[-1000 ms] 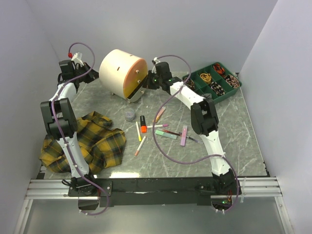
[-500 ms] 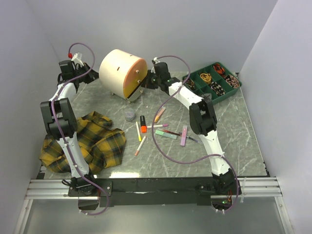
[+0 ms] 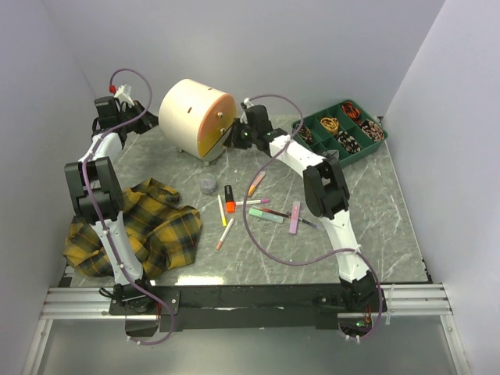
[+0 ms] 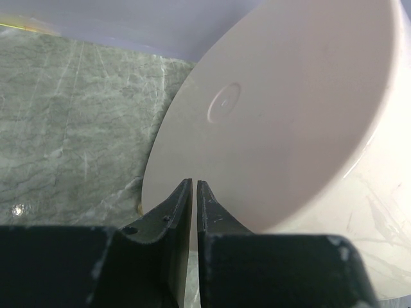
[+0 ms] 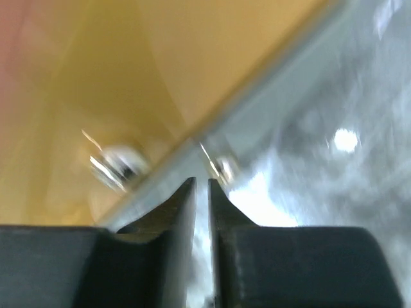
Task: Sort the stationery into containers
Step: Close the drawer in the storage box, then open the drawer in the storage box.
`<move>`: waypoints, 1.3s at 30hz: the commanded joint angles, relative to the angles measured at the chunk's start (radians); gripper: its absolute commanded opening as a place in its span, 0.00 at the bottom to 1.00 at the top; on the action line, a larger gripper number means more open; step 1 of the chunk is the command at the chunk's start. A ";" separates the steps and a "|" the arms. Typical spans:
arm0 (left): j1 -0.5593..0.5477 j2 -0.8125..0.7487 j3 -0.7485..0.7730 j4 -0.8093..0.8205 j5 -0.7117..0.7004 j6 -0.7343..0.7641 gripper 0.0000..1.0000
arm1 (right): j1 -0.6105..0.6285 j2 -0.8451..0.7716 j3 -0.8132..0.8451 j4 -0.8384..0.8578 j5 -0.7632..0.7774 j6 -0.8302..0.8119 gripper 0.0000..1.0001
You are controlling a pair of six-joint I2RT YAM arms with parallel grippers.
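Note:
The cream drum-shaped chest [image 3: 191,109] stands at the back left, its orange-yellow drawer front [image 3: 212,131] facing right. My right gripper [image 3: 237,135] is shut and empty, right at that front; its blurred wrist view shows the yellow drawer face [image 5: 128,70] and two small knobs [image 5: 119,163] just beyond my fingertips [image 5: 200,182]. My left gripper [image 3: 147,117] is shut and empty at the chest's left end, its tips [image 4: 194,183] close to the round cream end face [image 4: 282,109]. The stationery lies mid-table: clear pot [image 3: 208,185], orange highlighter [image 3: 229,198], yellow pen [image 3: 221,212], peach marker [image 3: 256,183], green highlighter [image 3: 266,215], purple highlighter [image 3: 295,216].
A green divided tray [image 3: 373,143] with small items stands at the back right. A yellow-black plaid cloth [image 3: 133,226] lies at the front left. Grey walls close in the back and both sides.
My right gripper has moved only a little, still up against the chest's drawer front, and the lower drawer looks pushed further in. The left arm and the stationery have not moved.

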 commanded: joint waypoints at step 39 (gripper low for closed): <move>0.149 -0.256 -0.061 -0.383 -0.213 0.330 0.91 | -0.273 -0.088 -0.145 0.392 -0.562 0.297 0.53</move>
